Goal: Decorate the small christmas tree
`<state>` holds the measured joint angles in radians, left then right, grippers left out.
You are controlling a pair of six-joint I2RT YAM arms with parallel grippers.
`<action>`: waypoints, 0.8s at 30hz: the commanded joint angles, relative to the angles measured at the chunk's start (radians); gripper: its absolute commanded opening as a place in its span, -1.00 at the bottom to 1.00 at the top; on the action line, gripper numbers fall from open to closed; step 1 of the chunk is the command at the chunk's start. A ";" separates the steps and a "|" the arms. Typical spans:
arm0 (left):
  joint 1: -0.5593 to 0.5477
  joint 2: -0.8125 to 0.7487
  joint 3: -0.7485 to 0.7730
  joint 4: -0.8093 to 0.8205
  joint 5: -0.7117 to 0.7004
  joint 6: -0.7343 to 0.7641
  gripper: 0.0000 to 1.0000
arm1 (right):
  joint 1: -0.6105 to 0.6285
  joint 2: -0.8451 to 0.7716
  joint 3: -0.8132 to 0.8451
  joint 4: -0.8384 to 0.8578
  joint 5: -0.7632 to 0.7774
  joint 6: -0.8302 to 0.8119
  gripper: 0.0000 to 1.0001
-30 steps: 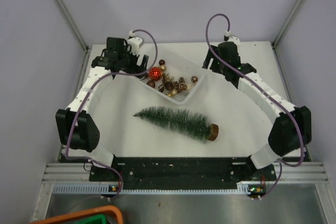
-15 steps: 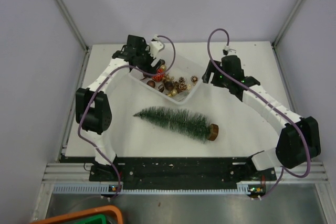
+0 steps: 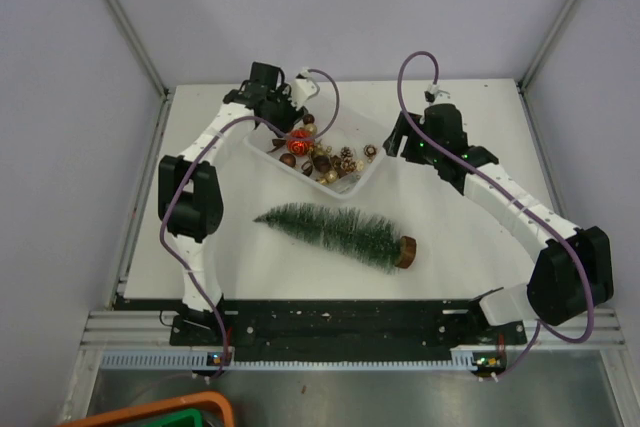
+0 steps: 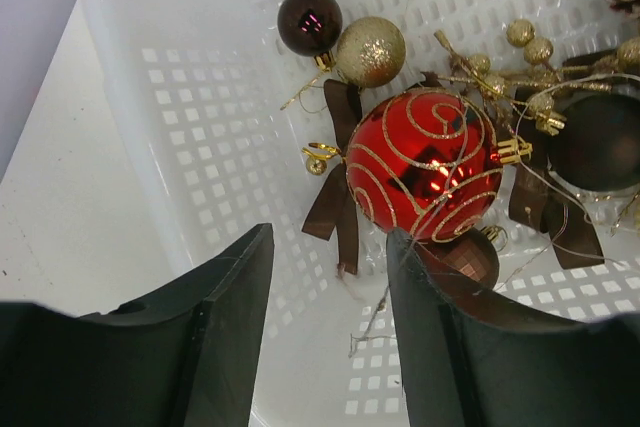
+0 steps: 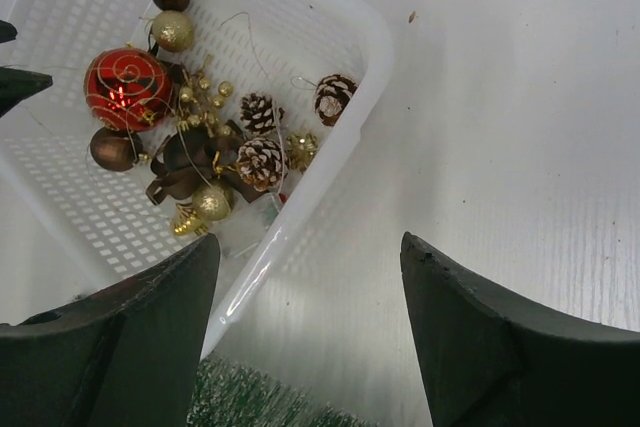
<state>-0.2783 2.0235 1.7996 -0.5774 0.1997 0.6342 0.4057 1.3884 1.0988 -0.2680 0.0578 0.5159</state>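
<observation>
Left tool (image 4: 330, 237) jaws apart, a moderate gap, nothing clamped. Hangs above the white tray (image 4: 200, 97), tips pointing at the mesh floor. Between the two fingers only a brown ribbon (image 4: 335, 212) tail and tray floor show. Right-hand finger tip sits just beside the lower-left of the red bauble (image 4: 425, 167) with gold swirls; contact cannot be told. A smaller brown faceted ball is partly hidden behind that same finger.

Further out in the tray: dark brown bauble (image 4: 309, 20) touching a gold glitter bauble (image 4: 370, 50), both just past the red one; gold berry sprig (image 4: 530, 47) to the right, over a big dark ball.

Right tool (image 5: 310, 242) jaws wide apart, empty, touching nothing, hanging above the tray's near rim and corner, half over tray and half over bare bench (image 5: 520, 127). Its camera shows two frosted pinecones (image 5: 262, 162) mid-tray, a third near the rim.

Overhead: both arms reach in to the tray from opposite sides, left tool (image 3: 290, 119) over its far-left end, right tool (image 3: 395, 139) at its right corner.

Small christmas tree (image 3: 335, 229) lies flat on its side on the bench, just in front of the tray, apart from both tools, tip pointing left, wooden disc base (image 3: 405, 252) to the right, no ornaments on it
</observation>
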 commanded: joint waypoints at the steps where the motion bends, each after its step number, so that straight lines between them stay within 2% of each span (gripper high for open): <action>1: -0.004 0.007 0.033 -0.033 -0.008 0.056 -0.01 | 0.005 -0.045 0.004 0.047 0.002 -0.004 0.43; 4: -0.010 0.017 0.059 -0.047 -0.034 0.048 -0.51 | 0.007 -0.054 0.006 0.050 -0.003 -0.001 0.41; 5: -0.013 0.020 0.079 -0.059 -0.043 0.033 -0.78 | 0.005 -0.055 0.007 0.050 -0.003 0.001 0.40; 6: -0.016 0.015 0.096 -0.071 -0.052 0.022 -0.96 | 0.005 -0.057 0.004 0.050 -0.004 0.001 0.38; 9: -0.028 -0.051 0.112 -0.087 -0.049 -0.011 -1.00 | 0.005 -0.068 -0.007 0.053 -0.018 0.004 0.35; 18: -0.134 -0.413 0.079 -0.075 -0.019 -0.076 -1.00 | 0.005 -0.127 -0.027 0.070 -0.050 -0.010 0.32; 24: -0.263 -0.499 0.271 -0.193 -0.100 -0.076 -1.00 | 0.024 -0.173 -0.045 0.076 -0.052 -0.040 0.40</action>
<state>-0.4759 1.5879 1.9522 -0.7136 0.1482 0.5709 0.4088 1.2793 1.0664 -0.2413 0.0185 0.5079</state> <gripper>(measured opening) 0.014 0.680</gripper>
